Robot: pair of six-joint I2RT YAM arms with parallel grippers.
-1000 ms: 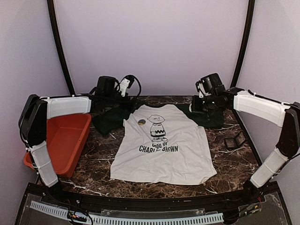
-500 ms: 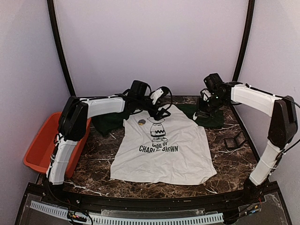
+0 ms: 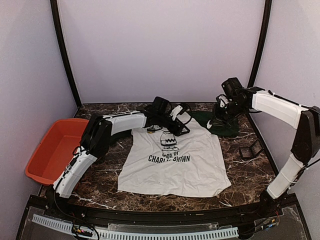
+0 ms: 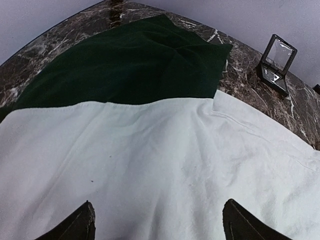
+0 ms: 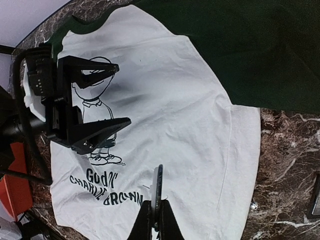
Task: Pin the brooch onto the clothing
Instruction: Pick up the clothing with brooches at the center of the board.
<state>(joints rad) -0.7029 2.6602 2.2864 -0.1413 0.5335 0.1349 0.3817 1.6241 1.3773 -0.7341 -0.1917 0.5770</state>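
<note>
Black left gripper (image 5: pixel 123 94): jaws wide apart, nothing between them, tips poised low over the chest of the shirt (image 3: pixel 175 170), one finger above the cartoon boy's head, the other above his legs. You cannot tell whether the tips touch the cloth. Right gripper (image 5: pixel 157 180): fingers pressed together, a small thin, flat object held between the tips, hanging above the green sleeve (image 4: pixel 130 65) on the right, well apart from the left gripper. Shirt: lies flat, print up, mid-table, collar toward the far wall. Expect it to be light, soft and limp. It should slide and bunch on the polished marble table (image 3: pixel 100 170) rather than resist a pin, so you will likely want one gripper to press down or pinch up a small fold of the white chest panel near the print, not the thicker collar or a seam. Brooch: a round gold one shows on the shirt's chest. It lies partly hidden beneath the left arm. Judge it small, hard and sharp-pinned, best taken by the rim. Further out: small clear case (image 4: pixel 276 65) just beyond the sleeve; red bin (image 3: pixel 50 155) at the table's left edge.
</note>
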